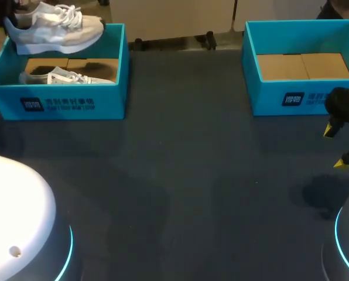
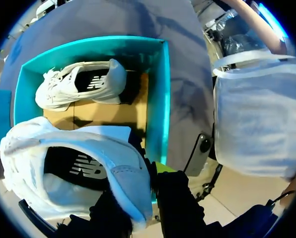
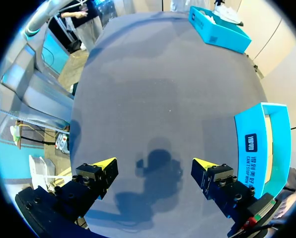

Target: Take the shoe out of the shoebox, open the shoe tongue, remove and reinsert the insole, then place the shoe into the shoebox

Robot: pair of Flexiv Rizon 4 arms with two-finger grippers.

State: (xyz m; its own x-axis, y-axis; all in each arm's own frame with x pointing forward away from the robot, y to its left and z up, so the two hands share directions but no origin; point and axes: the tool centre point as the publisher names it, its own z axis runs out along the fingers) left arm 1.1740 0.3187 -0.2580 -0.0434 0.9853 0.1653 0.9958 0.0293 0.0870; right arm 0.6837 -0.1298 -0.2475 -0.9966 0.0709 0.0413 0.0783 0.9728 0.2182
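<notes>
White shoe [image 1: 54,28] gripped at heel by left claw [image 2: 149,174] above shoebox [image 1: 113,93] | right claw [image 3: 154,164] wide, hovering over table [image 1: 180,175]

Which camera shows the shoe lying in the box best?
The left wrist view: the shoe lies whole, beyond the lifted shoe. The head view shows its top behind the box wall; the right wrist view, nothing clear.

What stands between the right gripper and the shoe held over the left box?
Nothing visible does. The right gripper hangs open over bare table in front of the right box. The shoe is held by the left gripper above the left box. The other shoe lies low inside that box.
</notes>
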